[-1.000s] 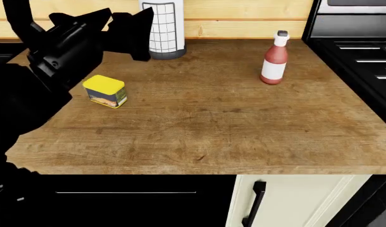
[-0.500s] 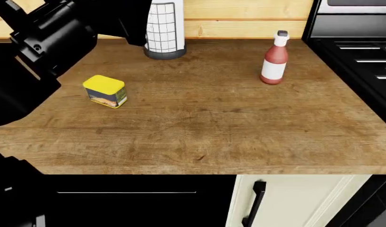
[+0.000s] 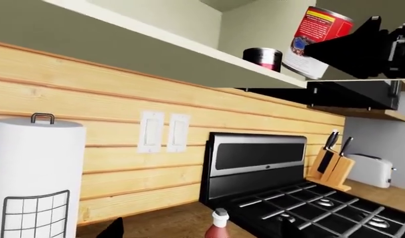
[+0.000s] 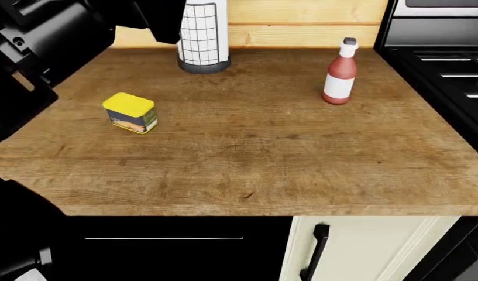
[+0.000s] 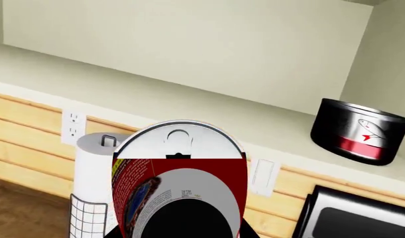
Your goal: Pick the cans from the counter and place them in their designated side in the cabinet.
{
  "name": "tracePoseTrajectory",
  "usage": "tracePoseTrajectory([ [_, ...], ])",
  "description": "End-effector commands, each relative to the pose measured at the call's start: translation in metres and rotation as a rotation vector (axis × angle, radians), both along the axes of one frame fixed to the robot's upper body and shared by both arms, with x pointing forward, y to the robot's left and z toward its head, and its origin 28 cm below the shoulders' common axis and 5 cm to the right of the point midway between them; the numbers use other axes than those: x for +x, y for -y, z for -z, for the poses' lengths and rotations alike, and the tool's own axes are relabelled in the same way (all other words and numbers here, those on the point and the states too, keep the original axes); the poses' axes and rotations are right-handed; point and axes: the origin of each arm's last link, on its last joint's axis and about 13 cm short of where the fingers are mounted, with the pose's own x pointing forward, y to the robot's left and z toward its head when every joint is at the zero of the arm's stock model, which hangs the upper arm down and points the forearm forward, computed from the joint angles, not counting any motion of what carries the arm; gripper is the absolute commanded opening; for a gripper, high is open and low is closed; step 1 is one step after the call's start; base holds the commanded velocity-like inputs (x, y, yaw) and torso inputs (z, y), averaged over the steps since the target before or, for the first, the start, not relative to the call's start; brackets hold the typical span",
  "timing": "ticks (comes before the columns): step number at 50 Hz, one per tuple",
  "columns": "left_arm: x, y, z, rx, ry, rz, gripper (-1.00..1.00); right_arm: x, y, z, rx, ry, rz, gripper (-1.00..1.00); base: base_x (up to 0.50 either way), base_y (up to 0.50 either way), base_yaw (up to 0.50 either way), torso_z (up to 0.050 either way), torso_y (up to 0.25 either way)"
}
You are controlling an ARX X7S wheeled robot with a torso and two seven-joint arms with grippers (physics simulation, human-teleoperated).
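The red-and-white can (image 5: 179, 173) fills the right wrist view close up, with my right gripper shut on it. In the left wrist view that can (image 3: 318, 39) hangs tilted in the right gripper (image 3: 351, 47), just off the front edge of the cabinet shelf (image 3: 156, 44). The yellow-lidded tin (image 4: 130, 112) stands alone on the left of the counter (image 4: 254, 158). My left arm (image 4: 59, 35) is raised at the far left, well above that tin. Both fingertips of the left gripper show, wide apart, with nothing held.
A dark tin with a fish label (image 5: 360, 131) stands on the cabinet shelf. A paper towel roll in a wire holder (image 4: 203, 35) stands at the counter's back. A red sauce bottle (image 4: 339, 73) is at the back right, beside the black stove (image 4: 449, 64).
My left arm has risen and drawn back toward the upper left of the head view, its gripper leaving the frame's top. The yellow-lidded tin and the bottle have not moved.
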Motion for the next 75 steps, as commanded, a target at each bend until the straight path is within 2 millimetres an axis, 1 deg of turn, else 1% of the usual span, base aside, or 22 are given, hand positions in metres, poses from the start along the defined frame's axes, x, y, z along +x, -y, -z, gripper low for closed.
tracePoseTrajectory([
  [1, -0.0078, 0.0014, -0.0068, -0.001, -0.009, 0.059, 1.00, -0.0040, -0.0006, -0.0049, -0.009, 0.027, 0.000, -1.00, 0.00, 0.00, 0.00, 0.000, 0.000],
  [10, -0.0089, 0.0035, -0.0085, 0.018, -0.009, 0.054, 1.00, -0.0040, -0.0006, -0.0049, -0.009, 0.027, 0.000, -1.00, 0.00, 0.00, 0.00, 0.000, 0.001],
  [16, -0.0089, 0.0033, -0.0102, 0.010, 0.027, 0.036, 1.00, -0.0040, -0.0006, -0.0049, -0.009, 0.027, 0.000, -1.00, 0.00, 0.00, 0.00, 0.000, 0.000],
  [39, -0.0137, 0.0033, -0.0107, 0.031, 0.045, 0.062, 1.00, -0.0040, -0.0006, -0.0049, -0.009, 0.027, 0.000, -1.00, 0.00, 0.00, 0.00, 0.050, -0.017],
  [61, -0.0136, 0.0031, -0.0078, 0.035, 0.047, 0.068, 1.00, -0.0040, -0.0006, -0.0049, -0.009, 0.027, 0.000, -1.00, 0.00, 0.00, 0.00, 0.050, -0.010],
  [75, -0.0149, 0.0022, -0.0088, 0.022, 0.041, 0.069, 1.00, -0.0040, -0.0006, -0.0049, -0.009, 0.027, 0.000, -1.00, -0.01, -0.19, 0.00, 0.000, 0.000],
])
